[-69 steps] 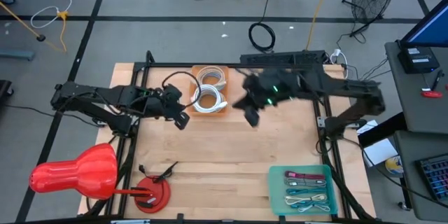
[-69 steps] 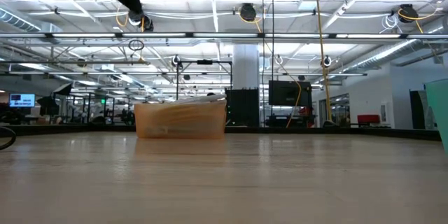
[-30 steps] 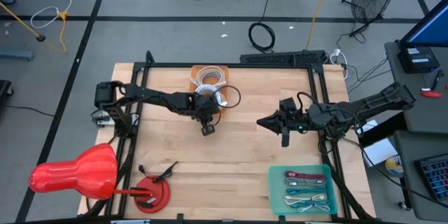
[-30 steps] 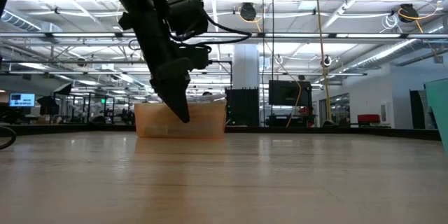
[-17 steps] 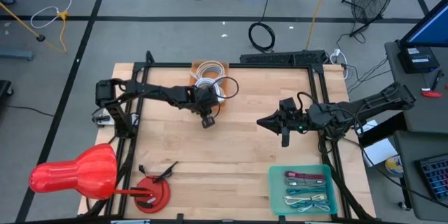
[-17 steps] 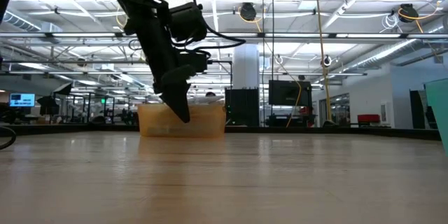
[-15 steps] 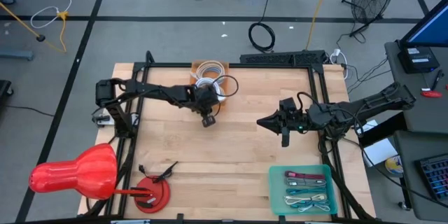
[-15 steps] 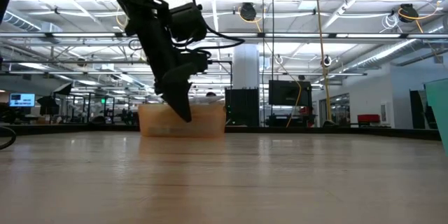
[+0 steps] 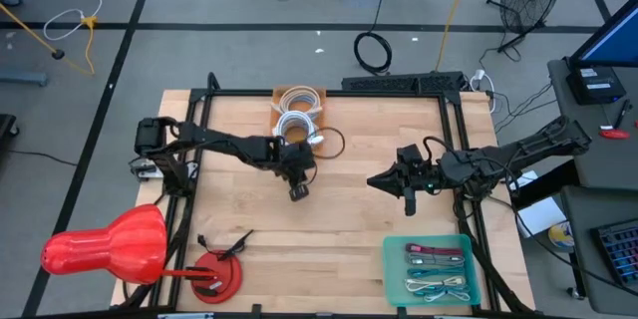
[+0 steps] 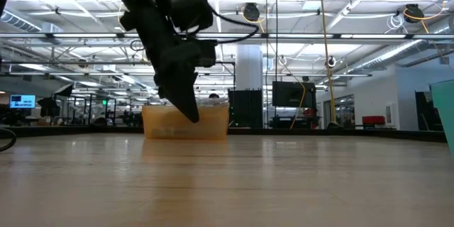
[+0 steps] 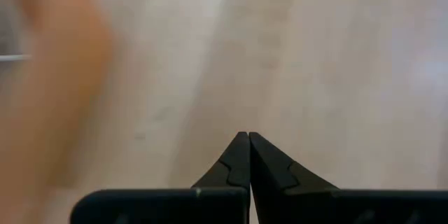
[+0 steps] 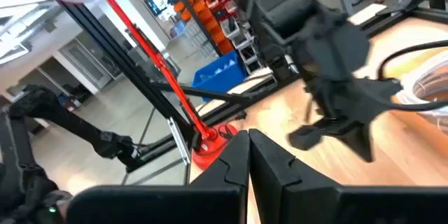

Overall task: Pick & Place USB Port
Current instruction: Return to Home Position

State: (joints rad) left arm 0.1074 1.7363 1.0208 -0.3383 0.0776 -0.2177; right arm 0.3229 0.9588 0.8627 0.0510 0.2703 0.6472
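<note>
The orange bin (image 9: 276, 110) sits at the middle of the worktop's (image 9: 339, 229) far edge, holding coiled white USB cables (image 9: 300, 120). The left gripper (image 9: 297, 193) hangs over the bare wood just in front of that bin, apart from it. Its 2 fingers (image 11: 234, 161) are pressed together and hold nothing. In the low view it points down ahead of the bin's front wall, clear of the surface. The right gripper (image 9: 409, 206) hovers over the right half of the worktop, well apart from both bins. Its fingers (image 12: 234, 157) are also pressed together and empty. The blue-green bin (image 9: 392, 271) stands at the near right corner with several USB cables (image 9: 436, 269) lying inside.
</note>
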